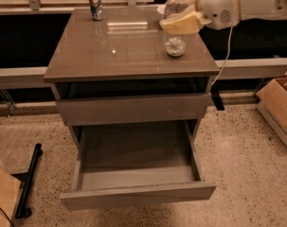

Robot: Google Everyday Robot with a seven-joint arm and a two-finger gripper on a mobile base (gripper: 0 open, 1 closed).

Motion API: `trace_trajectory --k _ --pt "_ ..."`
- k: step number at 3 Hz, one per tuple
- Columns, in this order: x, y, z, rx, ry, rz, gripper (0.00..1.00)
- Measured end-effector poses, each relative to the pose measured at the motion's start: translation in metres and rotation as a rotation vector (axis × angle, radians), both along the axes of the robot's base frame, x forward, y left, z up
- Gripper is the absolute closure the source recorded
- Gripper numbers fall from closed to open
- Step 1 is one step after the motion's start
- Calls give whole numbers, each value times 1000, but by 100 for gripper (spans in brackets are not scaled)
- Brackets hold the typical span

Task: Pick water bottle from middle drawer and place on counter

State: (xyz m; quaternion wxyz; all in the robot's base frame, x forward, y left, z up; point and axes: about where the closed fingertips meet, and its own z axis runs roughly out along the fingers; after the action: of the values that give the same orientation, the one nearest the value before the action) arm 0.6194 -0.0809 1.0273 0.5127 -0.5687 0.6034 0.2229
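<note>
The gripper (178,13) is at the back right of the desk (124,51), clamped round the bottle (175,44), and its near finger covers the bottle's middle. The arm (256,1) runs off the top and right edges. Something white (160,8) behind the bottle is mostly hidden. The can (94,4) label's too blurry to read. The open drawer's (138,195) back end disappears under the front above. Only 1 corner of the box (278,108) is in view.

no lettering is readable, not even on the water bottle (175,44) the gripper (180,19) clasps over the counter (114,56).
</note>
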Motion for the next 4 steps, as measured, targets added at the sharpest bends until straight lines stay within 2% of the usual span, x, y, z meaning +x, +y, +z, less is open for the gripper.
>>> trace_trajectory --k 2,4 --pt "65 39 -24 20 108 -9 100" --pt "105 85 -34 72 150 9 100"
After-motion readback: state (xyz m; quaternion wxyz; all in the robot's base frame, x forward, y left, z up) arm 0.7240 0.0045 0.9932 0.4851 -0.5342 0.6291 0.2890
